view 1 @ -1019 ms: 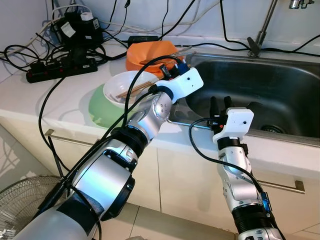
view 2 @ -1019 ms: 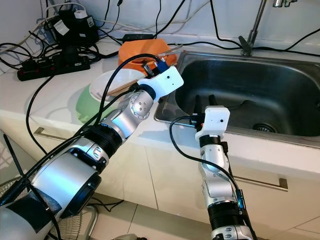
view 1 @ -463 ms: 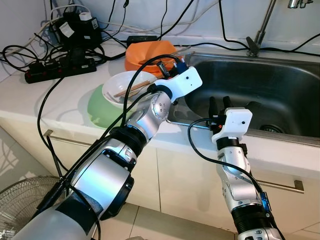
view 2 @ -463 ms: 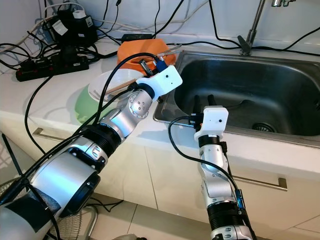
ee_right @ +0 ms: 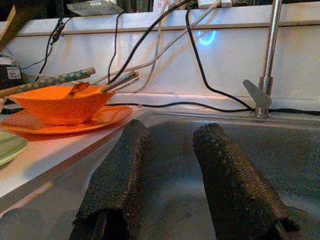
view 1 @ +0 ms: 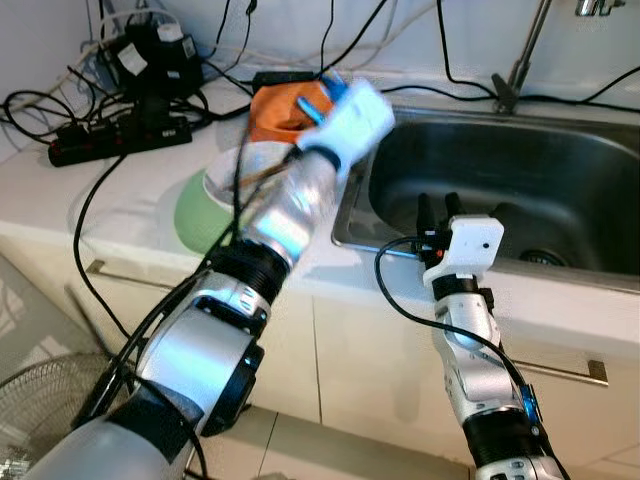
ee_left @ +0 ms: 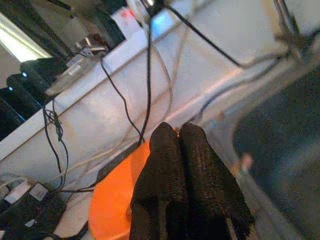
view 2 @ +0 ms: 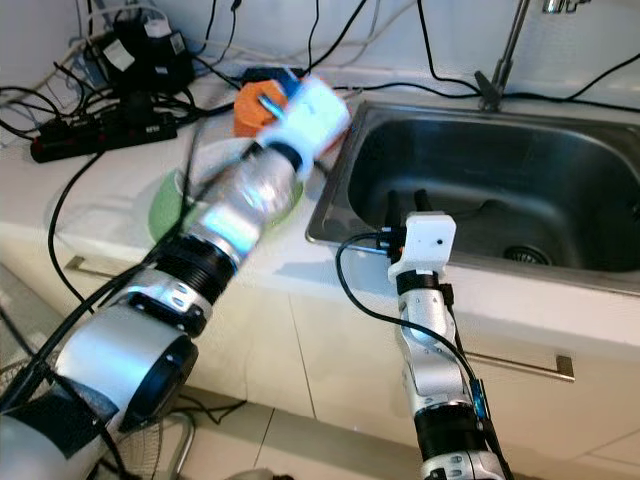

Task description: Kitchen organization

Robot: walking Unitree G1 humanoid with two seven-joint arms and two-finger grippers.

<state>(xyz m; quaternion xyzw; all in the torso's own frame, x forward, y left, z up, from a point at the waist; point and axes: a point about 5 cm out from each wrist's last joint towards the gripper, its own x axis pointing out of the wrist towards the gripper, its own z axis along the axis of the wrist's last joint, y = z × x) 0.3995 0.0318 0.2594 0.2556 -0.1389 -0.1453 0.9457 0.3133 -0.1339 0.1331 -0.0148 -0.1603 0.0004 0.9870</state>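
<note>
We see the steel sink [view 1: 520,170] at the counter's right end, with our right gripper [ee_right: 170,185] at its front rim, fingers parted around nothing. On the counter's left part, a white bowl [view 1: 232,175] sits on a green plate [view 1: 195,210]. Behind them the orange bowl [ee_right: 60,102] holds utensils. Our left gripper [ee_left: 178,150], blurred, hangs over it, fingers pressed together.

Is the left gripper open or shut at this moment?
Shut. In the left wrist view, the left gripper's two black fingers press side by side with no gap, empty, above the orange bowl.
</note>
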